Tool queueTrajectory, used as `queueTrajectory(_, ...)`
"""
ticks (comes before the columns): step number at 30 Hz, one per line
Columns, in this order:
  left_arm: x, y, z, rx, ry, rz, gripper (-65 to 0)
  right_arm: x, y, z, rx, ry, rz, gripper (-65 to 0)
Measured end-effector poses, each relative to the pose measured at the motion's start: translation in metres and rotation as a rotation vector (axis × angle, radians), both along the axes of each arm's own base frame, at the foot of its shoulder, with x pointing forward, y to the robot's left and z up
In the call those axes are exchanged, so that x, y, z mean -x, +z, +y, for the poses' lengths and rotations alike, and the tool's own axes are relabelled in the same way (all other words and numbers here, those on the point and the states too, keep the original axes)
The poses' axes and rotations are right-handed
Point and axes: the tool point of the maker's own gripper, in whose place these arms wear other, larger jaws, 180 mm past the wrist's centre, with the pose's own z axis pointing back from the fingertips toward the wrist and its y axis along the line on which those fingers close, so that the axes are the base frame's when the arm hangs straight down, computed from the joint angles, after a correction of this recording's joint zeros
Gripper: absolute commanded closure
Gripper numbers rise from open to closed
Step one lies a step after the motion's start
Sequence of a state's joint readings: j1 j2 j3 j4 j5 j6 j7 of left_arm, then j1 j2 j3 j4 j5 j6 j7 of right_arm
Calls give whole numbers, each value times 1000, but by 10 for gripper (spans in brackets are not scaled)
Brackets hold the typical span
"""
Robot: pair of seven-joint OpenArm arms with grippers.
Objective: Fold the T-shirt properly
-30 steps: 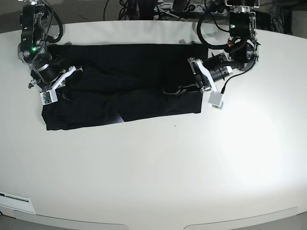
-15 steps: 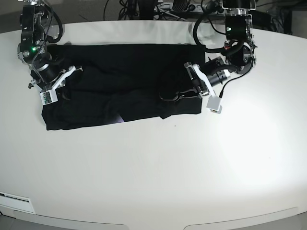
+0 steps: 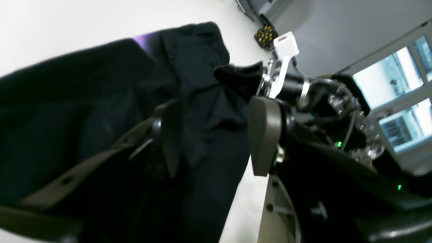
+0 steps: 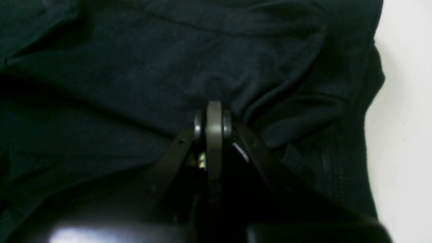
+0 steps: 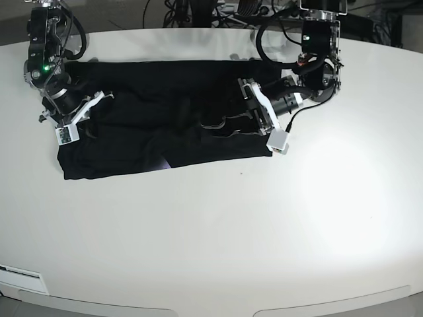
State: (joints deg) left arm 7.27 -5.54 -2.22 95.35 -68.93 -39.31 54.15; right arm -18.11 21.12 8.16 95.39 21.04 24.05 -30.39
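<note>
Since the earlier base frames the left gripper (image 5: 221, 123) has travelled further in over the cloth, away from the garment's end edge and toward its middle, and its dark fingers (image 3: 265, 135) now stand clearly apart where they were nearly together; the right arm has not shifted. Left wrist view: the gap between the two pads is empty, with no sign of a pinch, and the black cloth lies well below the fingertips. The large black short-sleeved soft-cloth T-shirt (image 5: 165, 115) lies spread as a wide band directly beneath and to both sides of this gripper, rumpled into ridges below the fingertips and flatter further off. A small purple patch (image 3: 141, 38) shows at the far cloth edge in the left wrist view. Right gripper (image 4: 214, 111): jaws pressed together, tips held above the black cloth; whether a fold is caught between the pads cannot be told. Just outboard of that gripper the shirt's edge meets the white round-edged tabletop (image 5: 218, 231), which extends well out from the garment on every side. Beyond the table's far edge, behind both arms, a tangle of dark cables (image 5: 192, 10) is visible.
</note>
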Motion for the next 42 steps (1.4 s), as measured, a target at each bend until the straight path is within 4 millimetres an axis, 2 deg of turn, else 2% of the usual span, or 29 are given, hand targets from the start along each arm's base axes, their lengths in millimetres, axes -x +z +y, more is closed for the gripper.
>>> queueTrajectory(5,-14,-2,6,-57,56,-51,-311,0,0,0,1,0,-1,0)
queueTrajectory(7,-19,-9,9,-114,81,-71,-248,0,0,0,0,0,-1,0)
queueTrajectory(10,-27,-19,17,-176,132,-68,-104,0,0,0,1,0,0,0)
queueTrajectory(13,-26,-19,16,-181,128,-70,-12,0,0,0,1,0,1,0)
queueTrajectory(14,-26,-19,16,-177,128,-71,0,0,0,0,1,0,2,0)
queueTrajectory(20,-17,-39,16,-290,68,-38,0,0,1,1,-16,-5,3,0)
queueTrajectory(24,-12,-74,26,-502,59,6,0,-1,2,3,-34,-10,6,0)
queueTrajectory(31,-26,-88,37,-645,171,0,0,-5,5,6,-63,3,34,0)
queueTrajectory(32,-27,-91,37,-659,183,9,0,-7,5,7,-73,2,45,-25)
queueTrajectory(37,-32,-100,38,-706,221,7,0,-26,15,13,-108,8,78,-285)
queueTrajectory(38,-32,-101,39,-713,227,9,0,-32,19,13,-110,8,72,-312)
queueTrajectory(40,-33,-101,41,-723,228,5,0,-41,26,6,-101,-1,62,-319)
queueTrajectory(42,-35,-100,47,-733,231,-10,0,-49,36,-14,-100,-70,29,-319)
